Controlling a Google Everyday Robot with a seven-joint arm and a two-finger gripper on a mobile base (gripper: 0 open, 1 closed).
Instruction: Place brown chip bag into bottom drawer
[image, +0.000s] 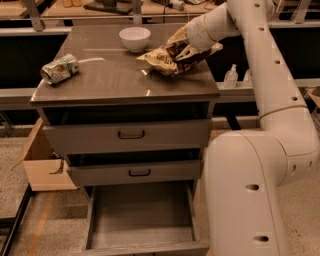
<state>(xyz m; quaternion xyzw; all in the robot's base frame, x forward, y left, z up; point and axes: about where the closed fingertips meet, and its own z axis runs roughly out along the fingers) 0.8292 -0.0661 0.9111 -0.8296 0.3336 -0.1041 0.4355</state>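
Brown chip bag (162, 59) lies at the desk's (115, 80) back right, long axis roughly left-right. The end effector (187, 42) is over its right end, touching it; can't tell whether it's gripping. The bottom drawer (140, 215) stands open below the desk front, well apart.

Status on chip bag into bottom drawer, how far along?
Done: the bottom drawer already stands open. In hand: the gripper is at the chip bag on the cabinet top, near the bowl. Left: lift the bag, carry it down, drop it in the drawer.
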